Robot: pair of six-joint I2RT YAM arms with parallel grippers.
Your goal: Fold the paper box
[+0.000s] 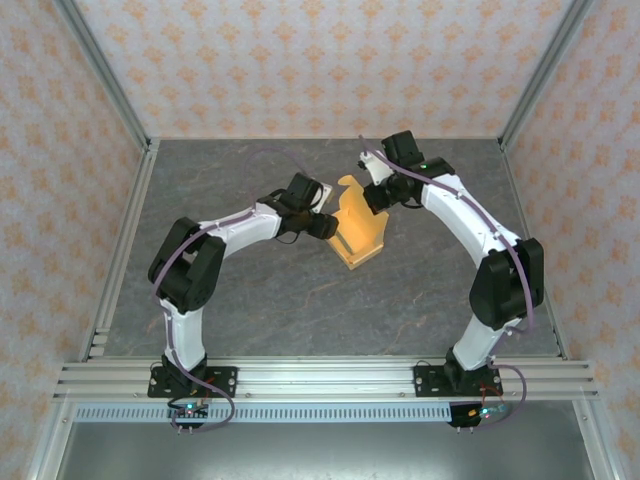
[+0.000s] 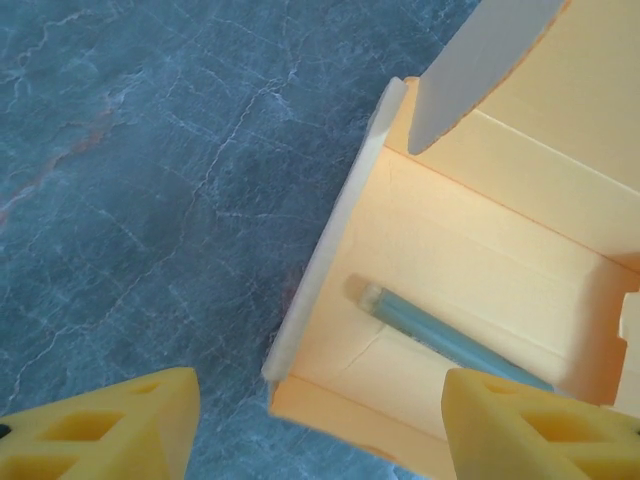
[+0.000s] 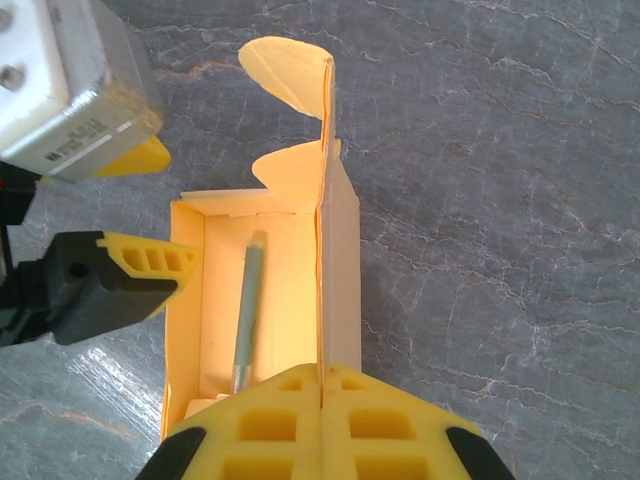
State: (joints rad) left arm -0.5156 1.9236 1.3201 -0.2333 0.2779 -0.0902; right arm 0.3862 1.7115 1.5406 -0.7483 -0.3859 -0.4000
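Observation:
The paper box (image 1: 362, 238) is orange-yellow and stands open at mid-table, with its lid flap raised on edge. A blue-grey pen (image 3: 247, 310) lies inside it. My right gripper (image 3: 322, 400) is shut on the near end of that upright lid flap (image 3: 324, 150), whose thin edge runs between the two pads. In the top view my right gripper (image 1: 378, 200) is at the box's far right side. My left gripper (image 2: 325, 430) is open, with the box's corner (image 2: 290, 385) between its spread fingertips and no contact seen. In the top view my left gripper (image 1: 325, 225) is at the box's left wall.
The box rests on a dark marbled tabletop (image 1: 250, 310). Metal frame rails (image 1: 120, 250) and patterned walls enclose it. My left gripper's fingers (image 3: 130, 265) hang close over the box's left wall in the right wrist view.

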